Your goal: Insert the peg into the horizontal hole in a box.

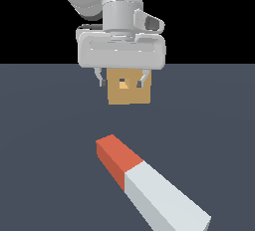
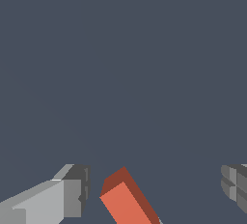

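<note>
Peg (image 1: 149, 185) lies flat on the floor (image 1: 45, 140), orange-red end toward the box (image 1: 129, 91). Gripper (image 2: 154, 189) hangs above, fingers (image 2: 72, 194) spread wide, holding nothing.

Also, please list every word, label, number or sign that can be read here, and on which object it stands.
None: no readable text on the peg, the box, the gripper or the floor; all surfaces are plain colour.
</note>
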Action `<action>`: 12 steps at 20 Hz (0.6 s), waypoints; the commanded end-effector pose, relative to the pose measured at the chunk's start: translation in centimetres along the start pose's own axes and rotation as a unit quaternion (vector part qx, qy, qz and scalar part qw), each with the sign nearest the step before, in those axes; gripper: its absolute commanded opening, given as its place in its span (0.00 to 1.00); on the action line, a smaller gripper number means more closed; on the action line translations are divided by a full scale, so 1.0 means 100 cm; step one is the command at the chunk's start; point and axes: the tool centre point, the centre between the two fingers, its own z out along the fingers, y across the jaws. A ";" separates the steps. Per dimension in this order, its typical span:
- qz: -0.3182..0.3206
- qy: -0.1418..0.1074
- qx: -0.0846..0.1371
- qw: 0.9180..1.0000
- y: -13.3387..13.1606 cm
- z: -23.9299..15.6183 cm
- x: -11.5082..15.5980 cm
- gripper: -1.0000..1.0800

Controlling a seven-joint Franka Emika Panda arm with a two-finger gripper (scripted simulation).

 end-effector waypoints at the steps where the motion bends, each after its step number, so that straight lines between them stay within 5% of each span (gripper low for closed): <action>1: 0.000 0.000 0.000 1.000 0.000 0.000 0.000 0.96; 12: -0.026 -0.001 -0.001 1.000 -0.002 0.006 -0.018 0.96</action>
